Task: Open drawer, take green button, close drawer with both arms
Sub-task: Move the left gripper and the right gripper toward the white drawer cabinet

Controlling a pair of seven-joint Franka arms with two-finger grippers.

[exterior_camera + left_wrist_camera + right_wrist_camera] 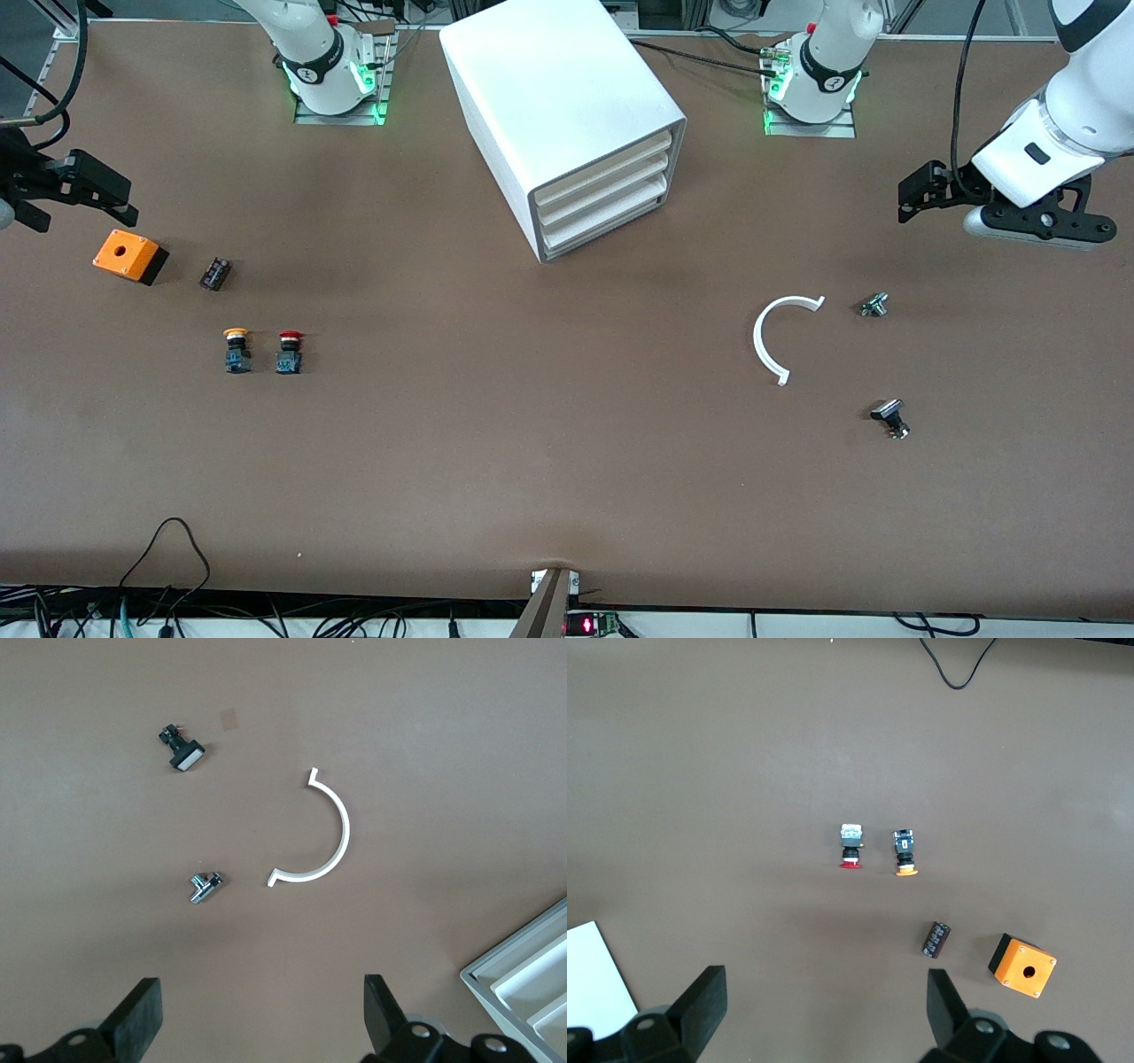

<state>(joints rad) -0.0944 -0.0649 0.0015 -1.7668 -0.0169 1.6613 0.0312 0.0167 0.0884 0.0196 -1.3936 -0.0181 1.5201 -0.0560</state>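
The white box cabinet (567,115) stands at the middle of the table, near the robots' bases. Its drawers are all shut, and the drawer (611,232) is the bottommost. A corner of the cabinet shows in the left wrist view (532,979). The green-capped button is hidden. My left gripper (912,193) hangs open and empty over the left arm's end of the table; it also shows in the left wrist view (261,1019). My right gripper (120,199) hangs open and empty over the right arm's end, above an orange box (130,255); it also shows in the right wrist view (824,1014).
Near the orange box lie a small black block (215,274), a yellow-capped pushbutton (236,349) and a red-capped pushbutton (289,351). Toward the left arm's end lie a white half ring (775,337), a small metal part (873,305) and a black flat-headed part (890,417).
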